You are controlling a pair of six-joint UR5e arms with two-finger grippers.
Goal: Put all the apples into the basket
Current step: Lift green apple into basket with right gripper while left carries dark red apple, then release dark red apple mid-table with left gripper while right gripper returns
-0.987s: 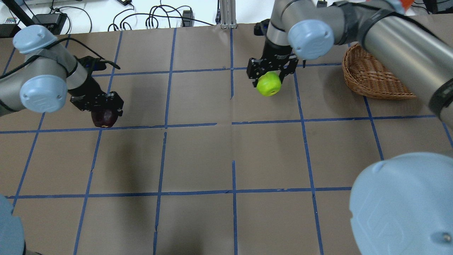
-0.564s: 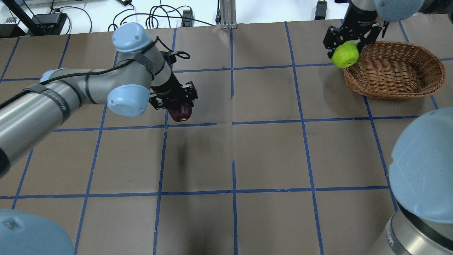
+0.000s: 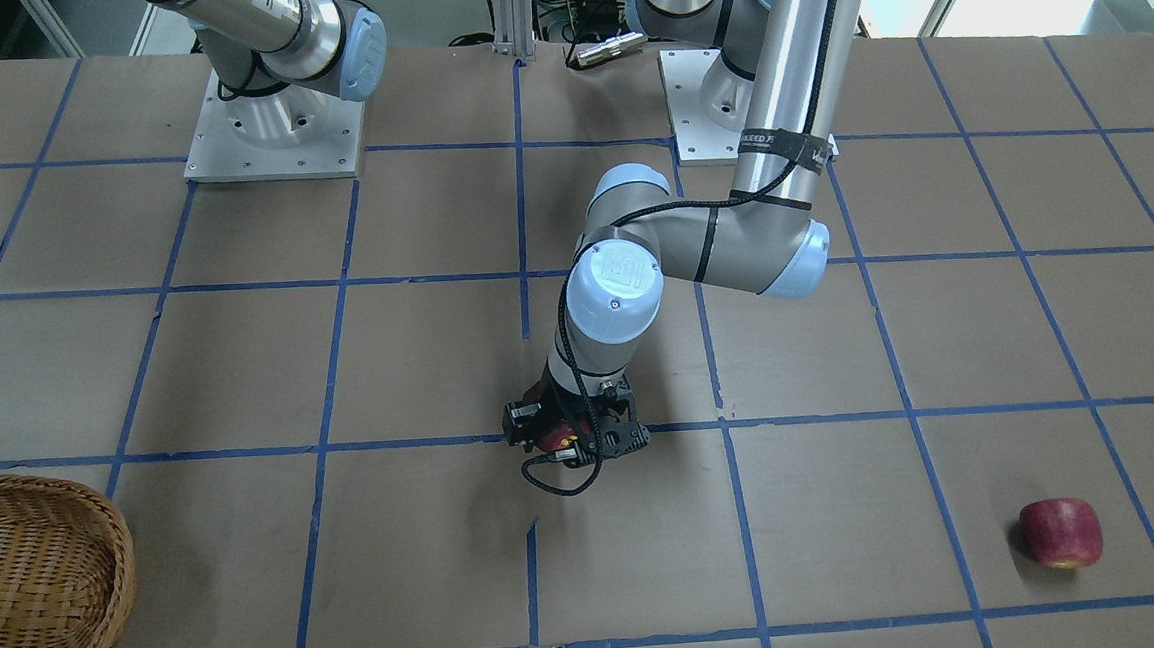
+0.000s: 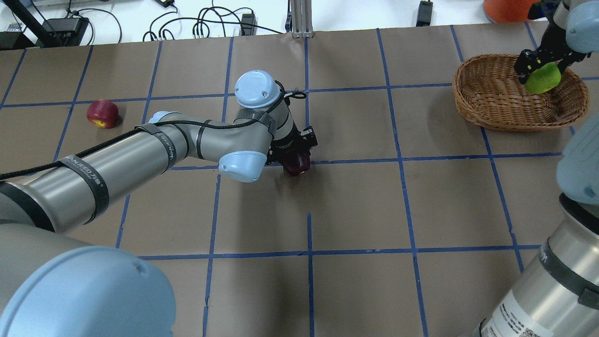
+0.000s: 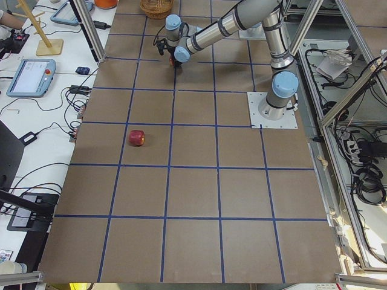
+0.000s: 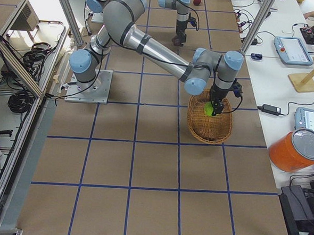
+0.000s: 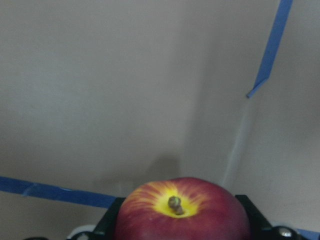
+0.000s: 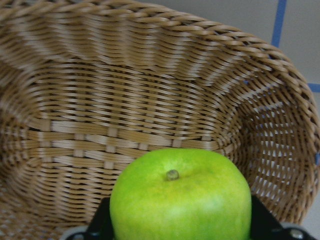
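Nearest the robot's base, the left gripper (image 4: 296, 158) is stretched out over the middle of the brown paper table (image 4: 355, 210), right at one of the blue tape lines (image 4: 355, 161). Its jaws are clamped on the dark maroon apple (image 4: 298, 164). In the left wrist view the black fingers (image 7: 250, 216) press against both flanks of the fruit. The stem end faces the camera, ringed with yellow. Whether this apple rests on the paper or hangs just above it, I cannot tell.

Farther out, on the robot's left side, the dull red apple (image 4: 102, 113) sits alone on the paper inside a grid square. It is well apart from both grippers, and its yellowish base is turned toward the robot.

Farthest away, at the table's far right corner, lies the wicker basket (image 4: 486, 105) (a wide, shallow oval). The right gripper (image 4: 543, 70) is above it, jaws closed on the yellow-green apple (image 4: 543, 78). The apple hangs over the inside of the basket, toward its right end. In the right wrist view the woven floor and wall show beyond the apple, with a dark finger at each lower side.
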